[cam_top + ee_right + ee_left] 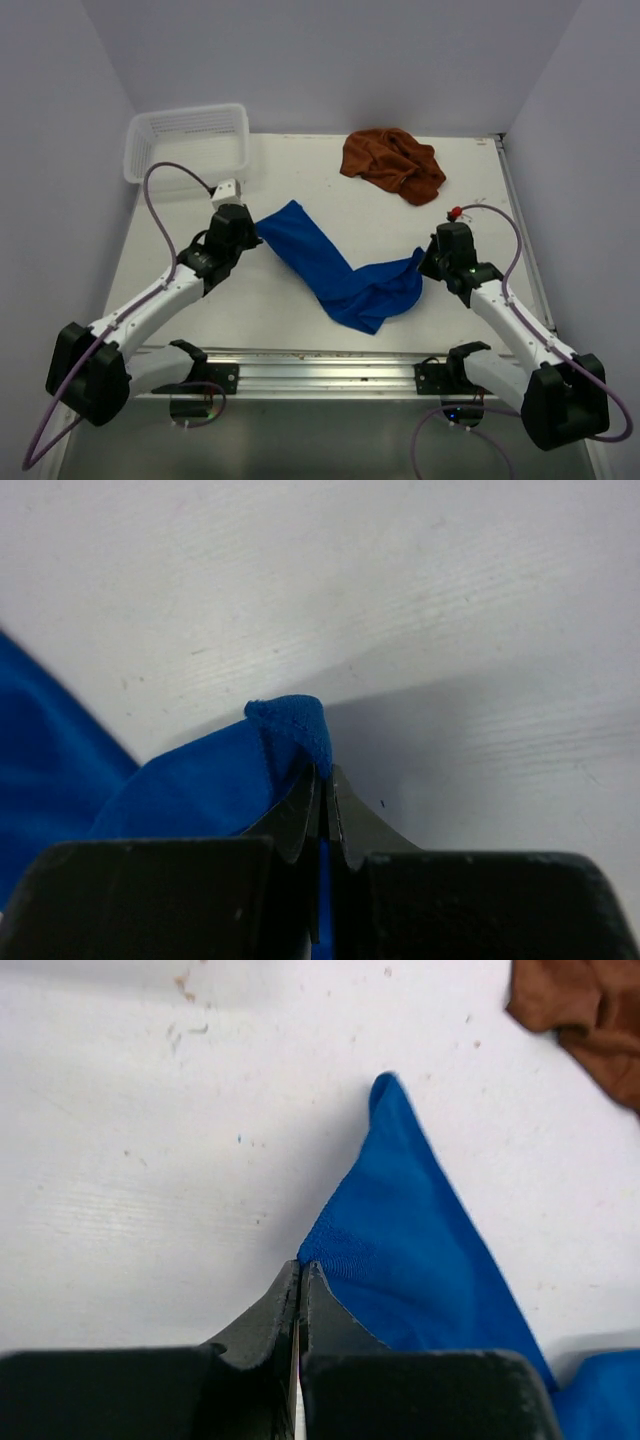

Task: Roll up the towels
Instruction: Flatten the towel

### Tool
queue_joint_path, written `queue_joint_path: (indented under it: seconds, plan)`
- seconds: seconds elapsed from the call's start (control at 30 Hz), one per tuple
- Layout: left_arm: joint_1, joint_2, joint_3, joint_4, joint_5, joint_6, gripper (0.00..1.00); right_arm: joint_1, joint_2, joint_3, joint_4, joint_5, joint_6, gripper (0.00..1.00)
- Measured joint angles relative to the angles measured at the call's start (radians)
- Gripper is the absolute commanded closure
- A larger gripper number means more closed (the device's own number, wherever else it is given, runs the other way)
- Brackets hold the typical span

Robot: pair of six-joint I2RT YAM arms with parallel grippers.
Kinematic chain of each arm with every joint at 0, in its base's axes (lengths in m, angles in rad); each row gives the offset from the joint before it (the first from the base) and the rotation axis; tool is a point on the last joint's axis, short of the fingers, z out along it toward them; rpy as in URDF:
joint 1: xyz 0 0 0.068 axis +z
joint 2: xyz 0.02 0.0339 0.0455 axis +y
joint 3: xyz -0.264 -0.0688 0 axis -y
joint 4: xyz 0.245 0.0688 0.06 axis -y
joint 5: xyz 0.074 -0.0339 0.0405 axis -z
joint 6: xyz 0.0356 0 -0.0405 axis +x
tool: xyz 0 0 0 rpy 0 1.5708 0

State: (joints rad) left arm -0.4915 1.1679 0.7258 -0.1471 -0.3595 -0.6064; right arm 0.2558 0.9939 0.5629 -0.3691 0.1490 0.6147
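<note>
Blue towel (340,275) stretches in a crumpled band between the two grippers, its bulk bunched in folds just beside the right one. The left gripper (254,232) has its jaws pressed tight together on the towel's edge; in the left wrist view the cloth meets the fingertips (285,1295) and fans out ahead and to the right of them, ending in a narrow point. The right gripper (426,262) is likewise clamped down, its jaws closed on a corner of the blue towel, and the right wrist view shows a small folded tip of the cloth poking out just past the fingertips (295,815). The brown towel (393,165) lies in a loose heap well beyond the right gripper, apart from the blue one. A white basket (185,140) sits beyond the left gripper, at the far corner of the white table (300,180).
</note>
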Motion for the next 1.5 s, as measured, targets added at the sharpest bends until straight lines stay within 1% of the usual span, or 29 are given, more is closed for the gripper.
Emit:
queue_joint_path:
  seconds: [0.2, 0.23, 0.37, 0.43, 0.47, 0.5, 0.53, 0.57, 0.63, 0.73, 0.87, 0.93, 0.97, 1.03, 1.17, 1.33, 1.5]
  plan:
    - [0.000, -0.201, 0.003, -0.112, -0.097, -0.012, 1.00, 0.000, 0.127, 0.128, 0.055, -0.089, -0.050, 0.99]
    - [0.000, -0.266, 0.003, -0.147, -0.132, -0.011, 1.00, 0.000, 0.157, 0.182, 0.074, -0.119, -0.076, 0.99]
    - [0.000, -0.348, 0.037, -0.243, -0.222, -0.011, 1.00, 0.000, 0.190, 0.267, 0.082, -0.144, -0.103, 0.96]
    - [0.000, -0.386, 0.060, -0.272, -0.262, -0.010, 1.00, 0.000, 0.190, 0.272, 0.098, -0.145, -0.105, 0.96]
    - [0.000, -0.405, 0.068, -0.283, -0.281, -0.010, 1.00, 0.000, 0.189, 0.268, 0.105, -0.145, -0.103, 0.94]
    - [0.000, -0.423, 0.071, -0.289, -0.297, -0.010, 1.00, 0.000, 0.187, 0.254, 0.116, -0.145, -0.103, 0.89]
    - [0.000, -0.442, 0.071, -0.296, -0.310, -0.010, 1.00, 0.000, 0.183, 0.235, 0.122, -0.144, -0.100, 0.81]
    - [0.000, -0.456, 0.071, -0.303, -0.320, -0.009, 1.00, 0.000, 0.179, 0.212, 0.126, -0.144, -0.099, 0.64]
    - [0.000, -0.480, 0.067, -0.304, -0.337, -0.003, 1.00, 0.000, 0.169, 0.140, 0.136, -0.139, -0.085, 0.46]
    - [0.000, -0.486, 0.046, -0.298, -0.346, -0.003, 1.00, 0.000, 0.173, 0.068, 0.121, -0.136, -0.079, 0.45]
    - [0.000, -0.435, 0.012, -0.296, -0.330, -0.012, 1.00, 0.000, 0.179, 0.051, 0.084, -0.117, -0.068, 0.46]
    - [0.000, -0.405, -0.003, -0.294, -0.317, -0.016, 1.00, 0.000, 0.178, 0.055, 0.080, -0.108, -0.060, 0.48]
    - [0.000, -0.399, -0.010, -0.295, -0.310, -0.021, 1.00, 0.000, 0.178, 0.056, 0.079, -0.104, -0.053, 0.56]
    - [0.000, -0.401, -0.021, -0.288, -0.299, -0.023, 1.00, 0.000, 0.180, 0.064, 0.077, -0.093, -0.039, 0.61]
    - [0.000, -0.419, -0.028, -0.270, -0.290, -0.027, 1.00, 0.000, 0.233, 0.124, 0.068, -0.079, 0.006, 0.60]
    - [0.000, -0.426, -0.035, -0.253, -0.282, -0.027, 1.00, 0.000, 0.377, 0.213, 0.087, -0.066, 0.098, 0.57]
    - [0.000, -0.426, -0.045, -0.250, -0.280, -0.027, 1.00, 0.000, 0.507, 0.243, 0.112, -0.070, 0.164, 0.55]
